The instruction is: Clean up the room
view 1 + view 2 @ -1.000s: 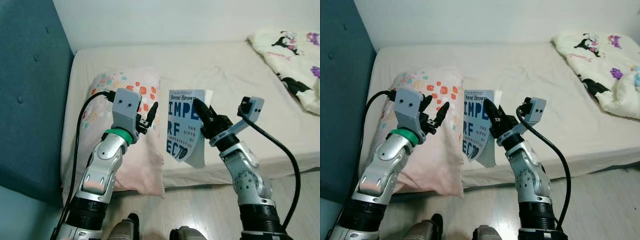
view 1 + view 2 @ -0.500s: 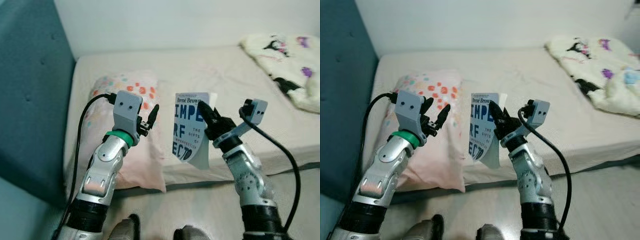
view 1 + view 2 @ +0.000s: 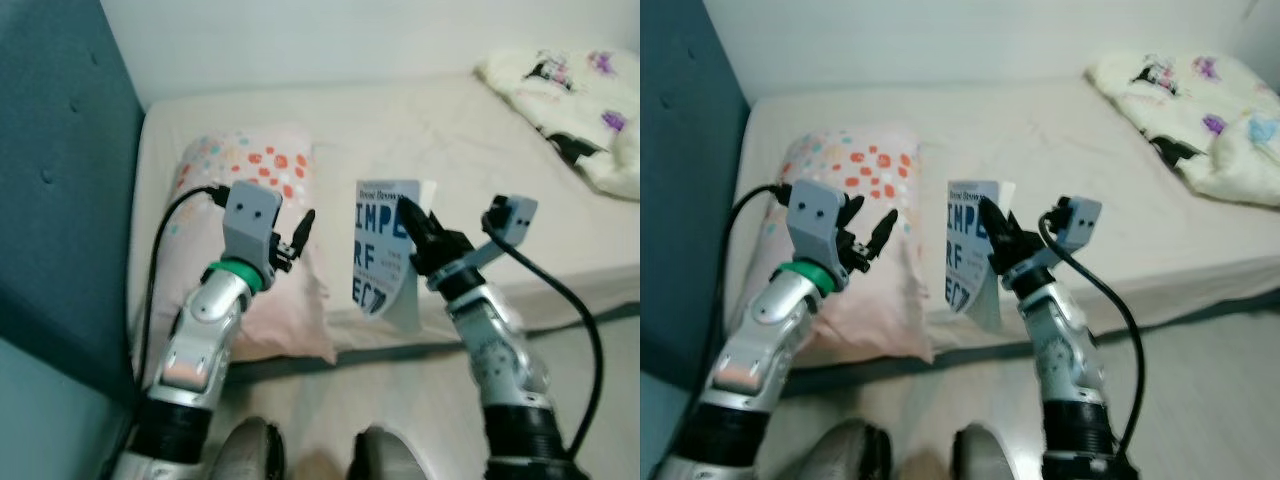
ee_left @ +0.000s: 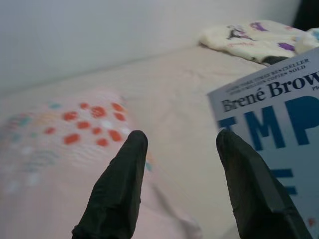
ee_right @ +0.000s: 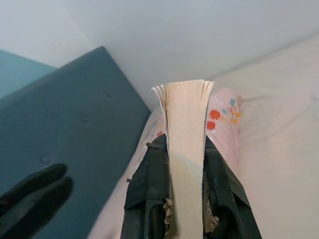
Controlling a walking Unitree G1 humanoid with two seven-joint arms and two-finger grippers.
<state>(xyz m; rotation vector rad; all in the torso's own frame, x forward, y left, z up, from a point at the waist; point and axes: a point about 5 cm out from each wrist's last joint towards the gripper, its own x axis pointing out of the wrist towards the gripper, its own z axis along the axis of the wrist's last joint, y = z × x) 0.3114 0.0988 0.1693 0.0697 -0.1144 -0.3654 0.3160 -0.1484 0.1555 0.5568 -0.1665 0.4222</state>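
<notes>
At the near edge of the cream-sheeted bed (image 3: 480, 150), a blue-and-white paperback book (image 3: 385, 255) is held upright in the air, its cover toward the robot's left and its lower corner level with the mattress edge. The right gripper (image 3: 412, 222) clamps it: in the right wrist view the two black fingers (image 5: 149, 174) press on either side of the fanned cream page block (image 5: 185, 124). Beside the book on the robot's left lies a pale pink pillow with red and teal dots (image 3: 255, 180), reaching to the near edge and close against the teal padded headboard (image 3: 60, 190) at the bed's left end. The left gripper (image 3: 300, 232) hovers over the pillow's near half with its fingers (image 4: 119, 189) spread apart and nothing between them, the book's cover just beside it. The middle of the mattress past the book is bare sheet up to the white wall (image 3: 330, 40). A cream blanket printed with black and purple cartoon figures (image 3: 570, 100) is bunched at the far right corner, well apart from the book. Below the near edge runs pale wooden floor (image 3: 1200, 390).
</notes>
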